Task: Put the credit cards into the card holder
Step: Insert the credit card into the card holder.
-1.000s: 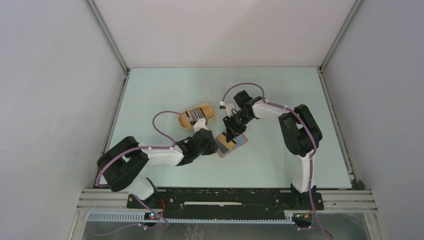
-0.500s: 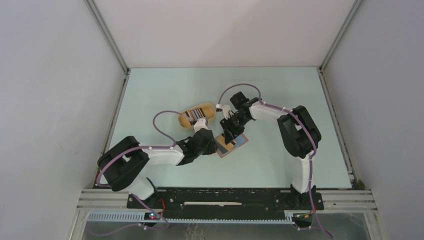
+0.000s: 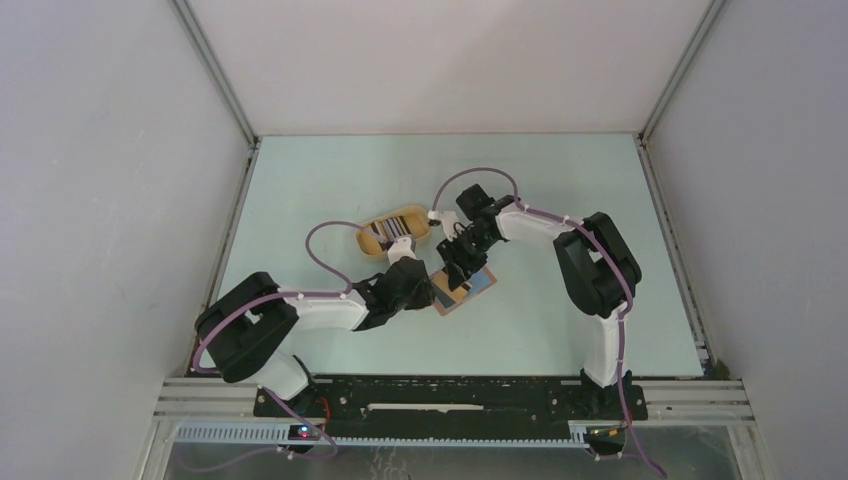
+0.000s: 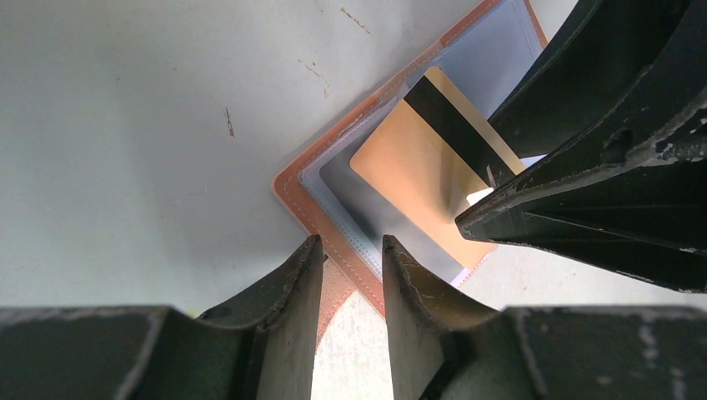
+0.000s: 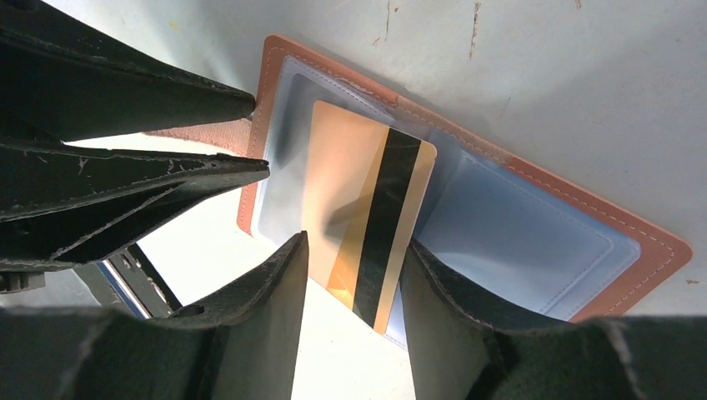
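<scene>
The card holder (image 3: 480, 283) lies open on the table, reddish-brown with clear pockets; it also shows in the left wrist view (image 4: 293, 190) and the right wrist view (image 5: 600, 212). A gold credit card (image 5: 346, 192) with a black stripe lies slanted on its left pocket, one end past the holder's edge; it also shows in the left wrist view (image 4: 400, 158). My left gripper (image 4: 350, 250) is part open around the holder's edge. My right gripper (image 5: 354, 250) stands just over the card, jaws a little apart, a fingertip (image 4: 492, 177) at each long edge.
An oval tan tray (image 3: 414, 213) with more cards (image 3: 388, 230) stands just behind the left gripper (image 3: 432, 293). The right gripper (image 3: 457, 274) and the left gripper's fingers (image 5: 125, 92) are close together. White walls enclose the table.
The right wrist has shifted slightly left over the holder, toward the left gripper. The left arm and the holder have not moved.
</scene>
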Motion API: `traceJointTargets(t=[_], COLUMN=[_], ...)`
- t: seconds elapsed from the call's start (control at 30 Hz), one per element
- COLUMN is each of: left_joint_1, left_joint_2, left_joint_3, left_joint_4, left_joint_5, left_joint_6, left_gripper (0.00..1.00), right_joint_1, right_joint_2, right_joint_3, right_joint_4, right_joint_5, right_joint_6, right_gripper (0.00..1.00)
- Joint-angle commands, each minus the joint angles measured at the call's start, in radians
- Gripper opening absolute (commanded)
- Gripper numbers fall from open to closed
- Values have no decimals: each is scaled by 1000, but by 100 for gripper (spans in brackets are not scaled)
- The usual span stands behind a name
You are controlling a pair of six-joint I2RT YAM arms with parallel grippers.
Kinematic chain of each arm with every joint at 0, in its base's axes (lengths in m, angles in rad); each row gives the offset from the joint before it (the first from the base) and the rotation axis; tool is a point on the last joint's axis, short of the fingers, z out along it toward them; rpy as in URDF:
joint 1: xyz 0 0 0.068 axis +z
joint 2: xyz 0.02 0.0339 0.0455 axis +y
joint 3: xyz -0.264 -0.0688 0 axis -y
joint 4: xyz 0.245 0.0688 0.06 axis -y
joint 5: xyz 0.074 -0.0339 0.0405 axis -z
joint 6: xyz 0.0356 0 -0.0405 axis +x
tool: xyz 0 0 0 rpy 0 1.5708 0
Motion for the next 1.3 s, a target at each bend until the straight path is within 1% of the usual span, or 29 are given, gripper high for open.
traceJointTargets(t=[0.0, 0.47, 0.8, 1.03, 1.1, 1.23, 1.27], left_joint_1=[-6, -5, -5, -4, -5, -4, -4], left_joint_2=[-19, -30, -45, -52, -52, -58, -60], left_joint_3=[17, 2, -17, -23, -24, -31, -36], left_joint_4=[32, 48, 68, 74, 75, 90, 95], left_joint_5=[-17, -22, -26, -28, -28, -27, -27], left_joint_6=[8, 3, 0, -2, -2, -4, -4], left_gripper=[37, 37, 37, 37, 37, 37, 37], right_joint_1=[25, 88, 66, 72, 72, 55, 51], right_joint_2=[-32, -27, -33, -30, -29, -4, 1], right_joint_3=[7, 9, 17, 17, 17, 42, 45], right_joint_4=[-31, -53, -71, -77, -81, -116, -121], right_joint_5=[24, 5, 33, 46, 22, -123, -135], right_joint_6=[-44, -70, -81, -88, -82, -54, -48], right_gripper=[53, 55, 57, 57, 58, 59, 59])
